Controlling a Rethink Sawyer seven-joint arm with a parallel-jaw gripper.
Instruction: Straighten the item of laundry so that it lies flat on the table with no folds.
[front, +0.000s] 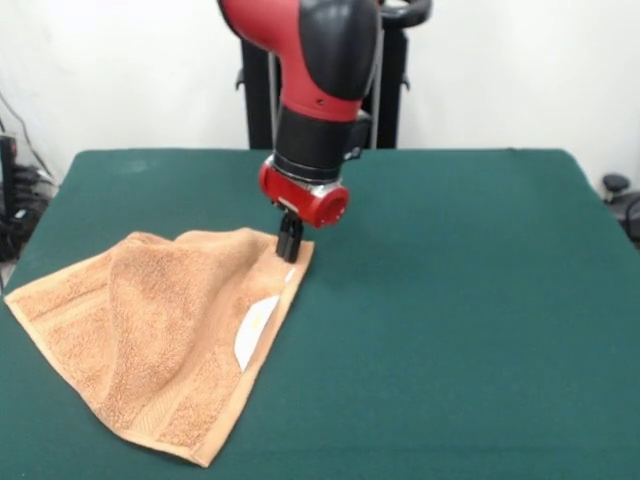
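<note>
The gripper (289, 248) is pressing down at the far right corner of the towel (160, 335), its black fingers drawn together and looking pinched on the cloth edge there. The red and black arm (315, 90) is coming straight down from above onto that spot. The orange-tan towel is lying on the left half of the green table (470, 300), reaching to the table's left edge, and it is sitting rumpled, with a raised fold running through its middle. A white label (256, 330) is showing along its right edge.
</note>
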